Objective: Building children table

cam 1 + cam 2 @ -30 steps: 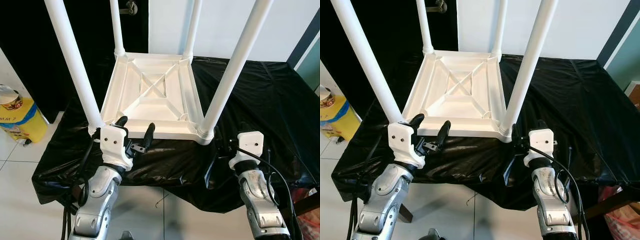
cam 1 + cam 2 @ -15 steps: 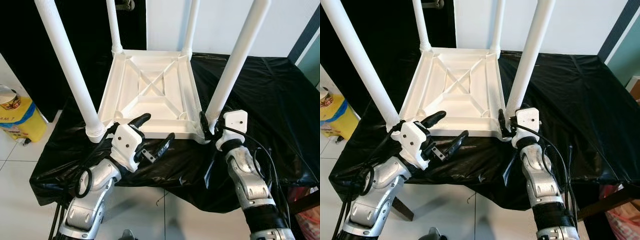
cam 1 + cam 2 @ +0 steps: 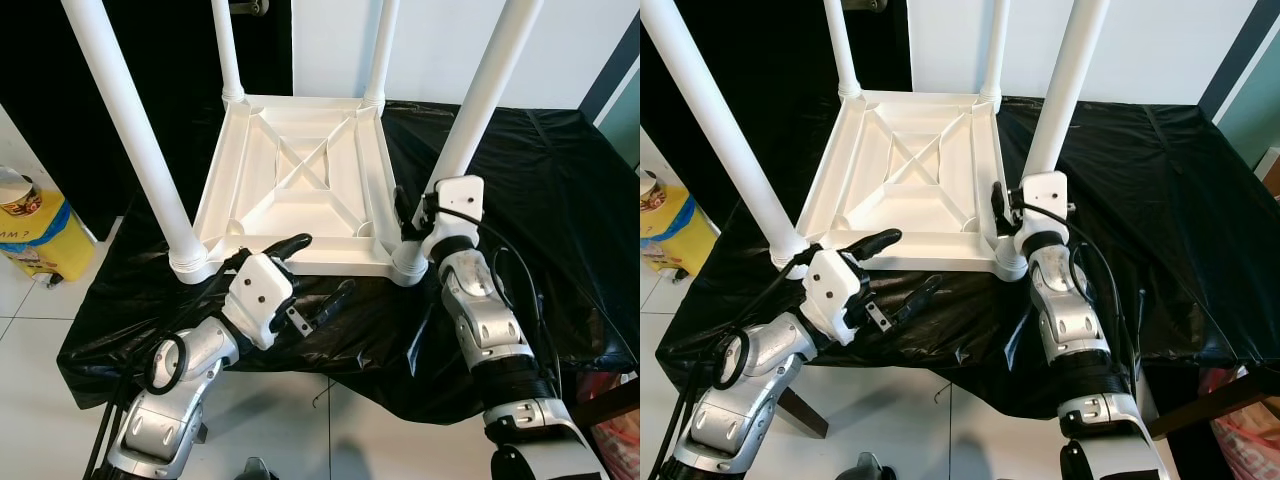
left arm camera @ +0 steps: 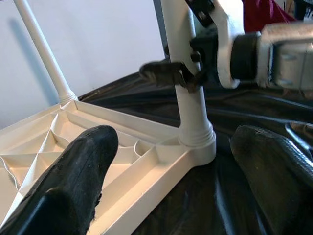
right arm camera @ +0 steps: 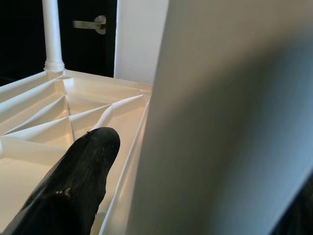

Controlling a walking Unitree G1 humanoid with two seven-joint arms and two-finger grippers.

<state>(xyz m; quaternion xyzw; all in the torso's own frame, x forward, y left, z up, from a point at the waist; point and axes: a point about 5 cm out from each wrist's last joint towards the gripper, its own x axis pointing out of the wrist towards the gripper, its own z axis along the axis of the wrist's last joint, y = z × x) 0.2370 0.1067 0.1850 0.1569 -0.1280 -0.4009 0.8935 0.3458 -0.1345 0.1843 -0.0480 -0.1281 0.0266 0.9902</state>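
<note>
now right gripper (image 3: 412, 212) straddles the near-right leg (image 3: 470, 125); left gripper (image 3: 312, 272) spread by table's (image 3: 300, 180) front edge.

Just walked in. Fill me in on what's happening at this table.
A white plastic children's table lies upside down on a black plastic sheet, four legs up. The right pincer is around the near right leg just above its base. The left pincer hangs open over the near edge, holding nothing.
</note>
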